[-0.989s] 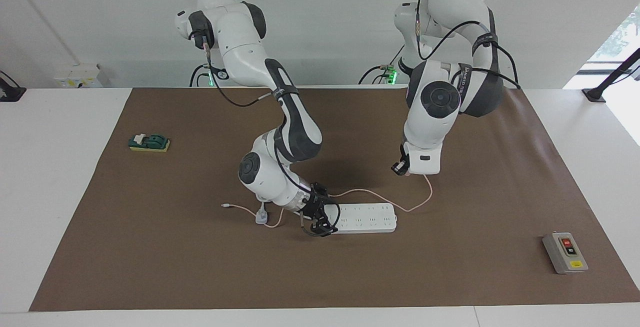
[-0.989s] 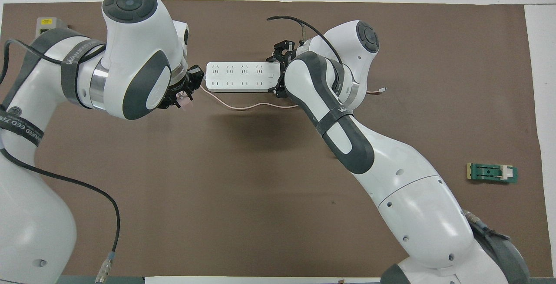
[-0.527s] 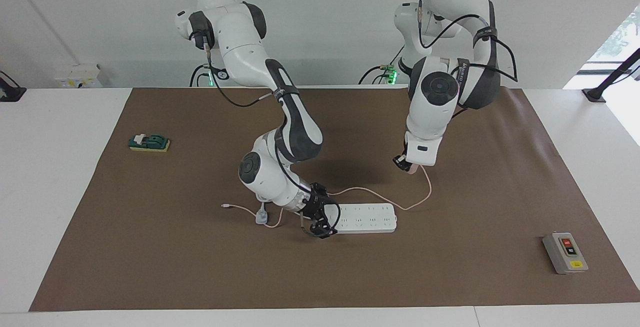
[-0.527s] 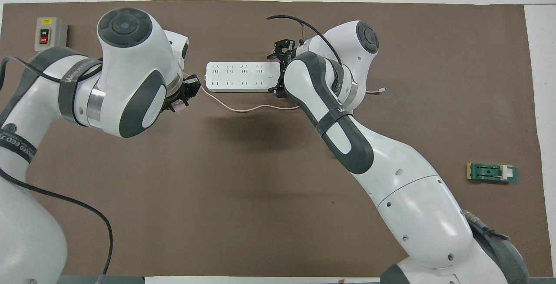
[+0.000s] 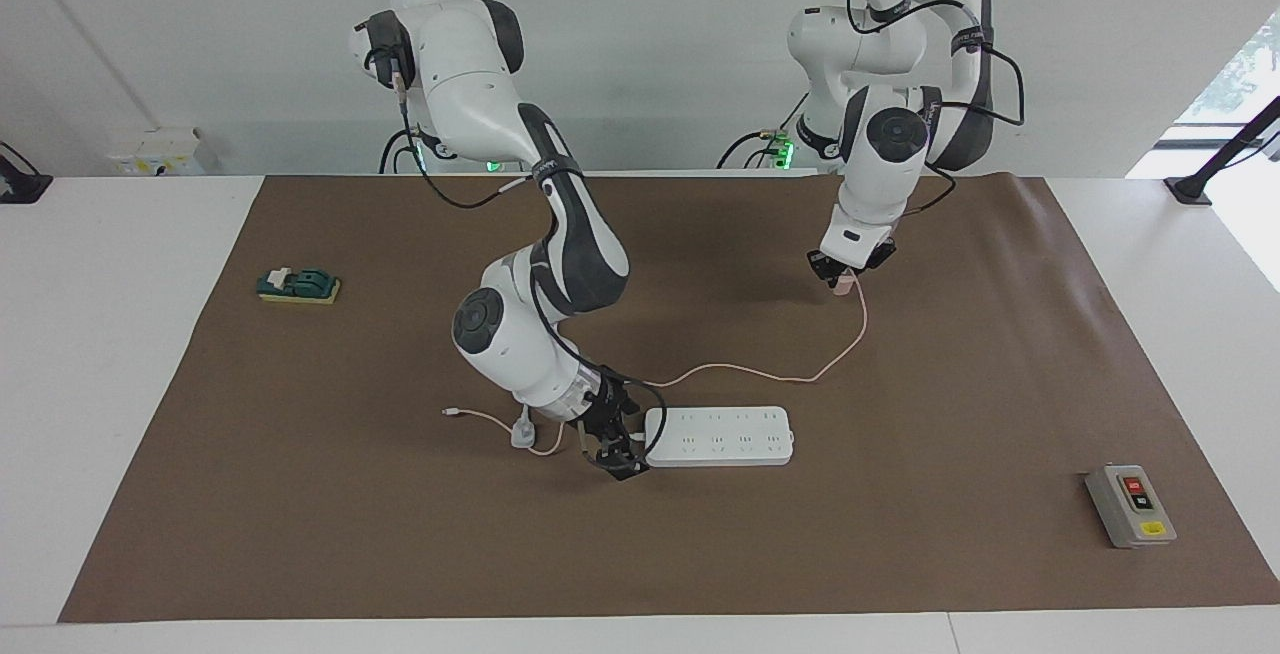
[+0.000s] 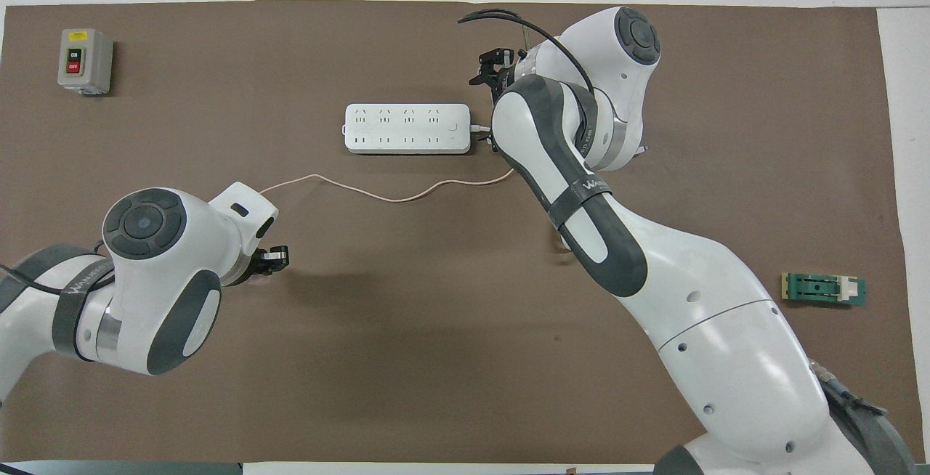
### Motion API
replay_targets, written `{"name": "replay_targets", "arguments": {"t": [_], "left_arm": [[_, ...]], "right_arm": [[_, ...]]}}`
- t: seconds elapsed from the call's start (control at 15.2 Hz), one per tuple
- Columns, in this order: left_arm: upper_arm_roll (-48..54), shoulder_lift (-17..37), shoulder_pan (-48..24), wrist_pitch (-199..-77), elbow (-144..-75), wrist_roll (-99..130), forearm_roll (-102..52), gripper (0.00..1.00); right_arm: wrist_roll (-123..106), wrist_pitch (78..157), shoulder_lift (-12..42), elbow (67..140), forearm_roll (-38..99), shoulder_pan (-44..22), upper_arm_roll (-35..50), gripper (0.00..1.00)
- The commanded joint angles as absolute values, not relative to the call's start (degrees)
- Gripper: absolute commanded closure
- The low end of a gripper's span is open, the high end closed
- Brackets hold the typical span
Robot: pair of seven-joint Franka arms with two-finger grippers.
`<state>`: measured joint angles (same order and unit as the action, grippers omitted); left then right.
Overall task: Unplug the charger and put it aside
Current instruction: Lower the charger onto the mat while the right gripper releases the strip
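My left gripper (image 5: 845, 277) hangs over the bare brown mat (image 5: 950, 414), shut on the small pale-pink charger (image 5: 845, 285). In the overhead view the left gripper (image 6: 275, 258) mostly hides the charger. The thin pink cable (image 5: 760, 372) trails from it across the mat, passes the white power strip (image 5: 718, 436) on the robots' side and runs under the right arm. The right gripper (image 5: 613, 454) stands open, just off the strip's end toward the right arm's end of the table. The overhead view shows the strip (image 6: 407, 128) with nothing plugged into its sockets.
A white plug (image 5: 522, 431) on a thick cord lies beside the right gripper. A grey switch box (image 5: 1130, 506) sits toward the left arm's end of the mat. A green block (image 5: 298, 285) sits toward the right arm's end.
The left gripper has carried the charger away from the strip toward the robots, dragging the cable. The right gripper has opened and drawn off the strip's end.
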<state>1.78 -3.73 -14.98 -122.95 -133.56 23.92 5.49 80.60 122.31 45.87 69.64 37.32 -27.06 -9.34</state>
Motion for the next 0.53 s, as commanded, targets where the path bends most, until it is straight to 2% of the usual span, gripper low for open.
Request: {"name": "replay_targets", "arguments": {"t": [0.0, 0.07, 0.13, 0.2, 0.26, 0.46], "left_arm": [[2.02, -4.66, -12.84, -125.15, -135.35, 21.01, 6.59, 0.76], [2.11, -4.05, -11.96, -125.68, -135.35, 19.79, 6.59, 0.53], [2.02, -3.61, -11.43, -125.86, -135.35, 18.99, 6.59, 0.26], [2.02, -3.08, -10.64, -126.21, -135.35, 18.9, 6.59, 0.04], [2.02, -2.64, -9.42, -126.56, -135.35, 18.72, 6.59, 0.0], [2.02, -2.63, -4.42, -126.65, -135.26, 11.37, 6.59, 0.0]], "right_arm": [[74.47, 116.66, 40.53, 73.65, 33.05, -26.02, -9.23, 0.0], [72.09, 114.46, 39.39, 74.17, 32.61, -24.97, -9.23, 0.0], [69.72, 112.0, 38.07, 74.44, 31.91, -24.0, -9.4, 0.0], [67.44, 109.19, 37.1, 74.44, 30.95, -23.39, -10.01, 0.0], [65.67, 106.72, 36.22, 74.36, 29.81, -22.94, -10.54, 0.0], [59.26, 99.69, 32.79, 74.53, 24.63, -22.59, -12.56, 0.0]]}}
